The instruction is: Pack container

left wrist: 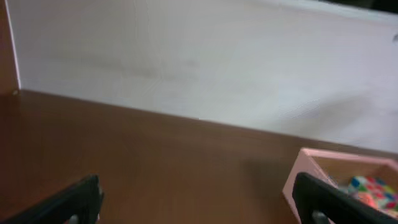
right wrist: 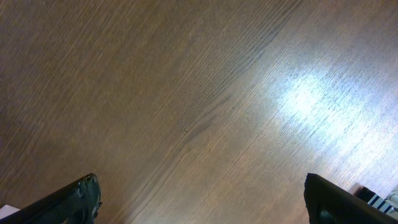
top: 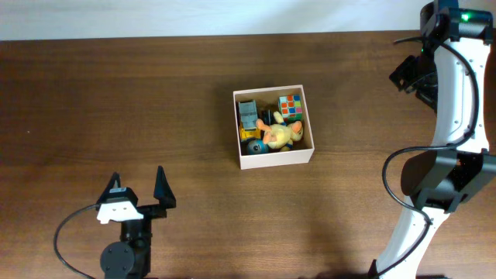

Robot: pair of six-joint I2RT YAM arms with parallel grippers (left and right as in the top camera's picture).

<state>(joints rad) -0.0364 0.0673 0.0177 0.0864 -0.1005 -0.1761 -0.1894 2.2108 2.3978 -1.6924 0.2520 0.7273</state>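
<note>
The container (top: 276, 159) is a square shallow box, white outside and tan inside, at the middle of the table. It holds a yellow plush toy (top: 277, 134), a colour cube (top: 291, 106), a grey block toy (top: 249, 113) and a blue round toy (top: 253, 146). Its corner shows at the right of the left wrist view (left wrist: 305, 163). My left gripper (top: 138, 186) is open and empty, near the front left, well apart from the box. My right gripper (top: 412, 80) is open and empty at the far right, above bare wood (right wrist: 199, 112).
The brown wooden table (top: 116, 101) runs to a white wall (left wrist: 199, 62) at the back. The right arm's white links (top: 453, 93) rise along the right edge. A cable (top: 66, 229) loops beside the left arm's base.
</note>
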